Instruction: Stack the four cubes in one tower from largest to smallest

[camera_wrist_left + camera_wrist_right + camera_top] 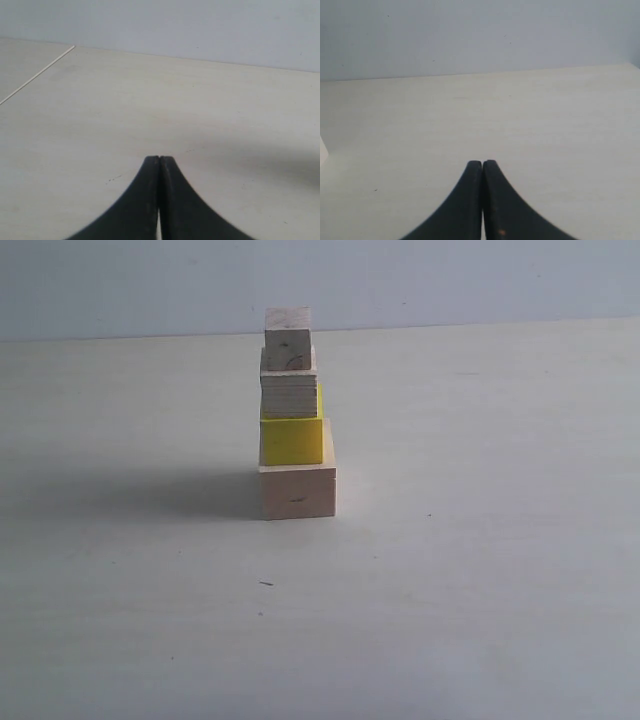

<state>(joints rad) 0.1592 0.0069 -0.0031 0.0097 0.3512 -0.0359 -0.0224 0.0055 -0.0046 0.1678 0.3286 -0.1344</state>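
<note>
one tower (290,410) of four cubes stands at the centre of the exterior frame: one large pale wood cube (298,492), one yellow cube (292,440), and two smaller bare ones, the small wood cube (289,392) and the smallest wood cube (288,338). there is one worktop (480,570). two end effectors show, one per wrist view: the left end effector (159,159) and the right end effector (482,163).

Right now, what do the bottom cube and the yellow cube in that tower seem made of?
Bottom cube: apparently bare pale wood, matte, with small dark marks. Yellow cube: possibly painted wood; opaque bright yellow coat hides any grain, so unsure.
</note>
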